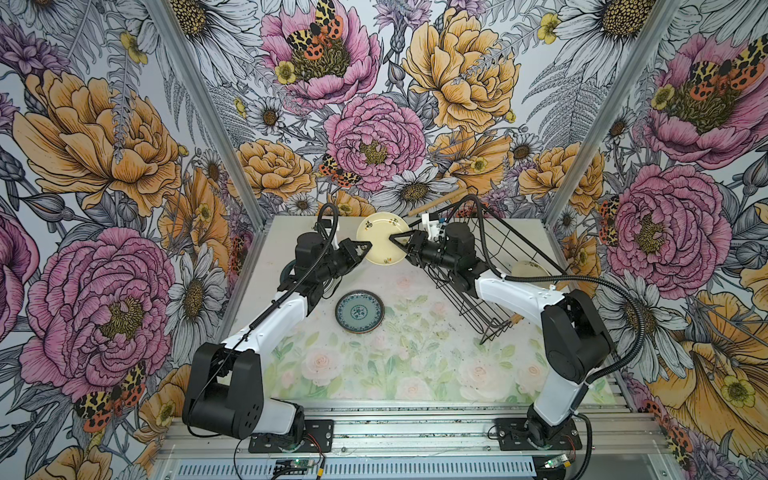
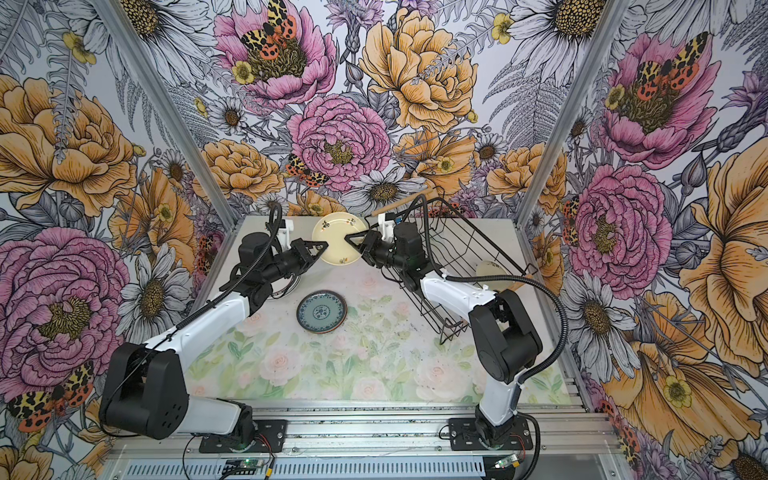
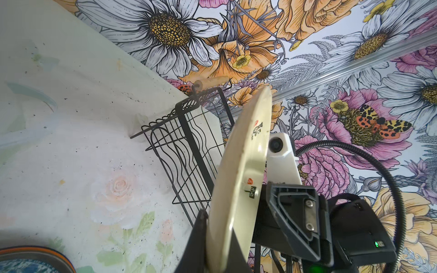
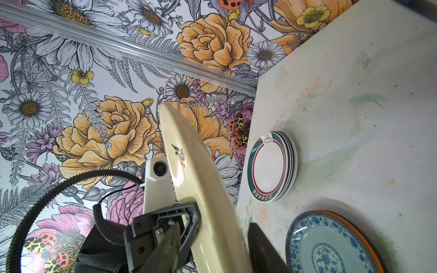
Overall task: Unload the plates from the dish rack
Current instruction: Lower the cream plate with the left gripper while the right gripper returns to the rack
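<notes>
The dish rack (image 1: 505, 239) stands at the far right of the table (image 1: 415, 374) and holds one pale plate (image 1: 527, 268) at its near end. Beside it a cream plate (image 1: 384, 239) hangs tilted, face up. The left gripper (image 1: 368, 248) is clamped on one rim, and the right gripper (image 1: 394, 240) straddles the opposite rim with its jaws apart. A teal plate (image 1: 359, 311) lies flat on the table.

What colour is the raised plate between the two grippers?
The plate is cream, with small dark sprigs near its rim; clearest in a top view.
</notes>
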Tool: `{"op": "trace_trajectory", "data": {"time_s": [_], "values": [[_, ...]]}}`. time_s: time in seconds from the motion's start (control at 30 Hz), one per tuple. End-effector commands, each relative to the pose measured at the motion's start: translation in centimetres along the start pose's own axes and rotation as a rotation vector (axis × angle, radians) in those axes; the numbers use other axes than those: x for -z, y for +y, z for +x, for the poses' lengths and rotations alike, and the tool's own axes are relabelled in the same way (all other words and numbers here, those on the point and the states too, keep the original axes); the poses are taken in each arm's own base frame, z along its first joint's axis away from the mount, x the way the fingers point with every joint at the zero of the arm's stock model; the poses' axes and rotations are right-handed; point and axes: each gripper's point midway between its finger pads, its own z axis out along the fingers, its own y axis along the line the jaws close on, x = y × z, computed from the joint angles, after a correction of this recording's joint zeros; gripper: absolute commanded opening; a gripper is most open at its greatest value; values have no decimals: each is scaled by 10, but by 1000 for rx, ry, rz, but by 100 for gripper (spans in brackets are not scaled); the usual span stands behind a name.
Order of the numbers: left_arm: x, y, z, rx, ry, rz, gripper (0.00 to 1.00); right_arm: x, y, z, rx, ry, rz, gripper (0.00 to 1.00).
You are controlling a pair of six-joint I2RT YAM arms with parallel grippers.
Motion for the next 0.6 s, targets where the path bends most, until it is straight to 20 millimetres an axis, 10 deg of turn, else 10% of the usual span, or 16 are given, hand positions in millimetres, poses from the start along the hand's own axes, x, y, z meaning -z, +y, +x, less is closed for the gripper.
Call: {"op": "trace_trajectory", "data": {"time_s": [0.0,0.23,0.57], "values": [[22,-16,-11,-3,1,28,0,-4,17,-6,94,3,-24,61],[71,10,-16,37,-13,-198,0,4,4,-15,318,64,129,99],[120,57,-2,99,-67,-463,0,99,-9,-84,818,-225,723,99]]}}
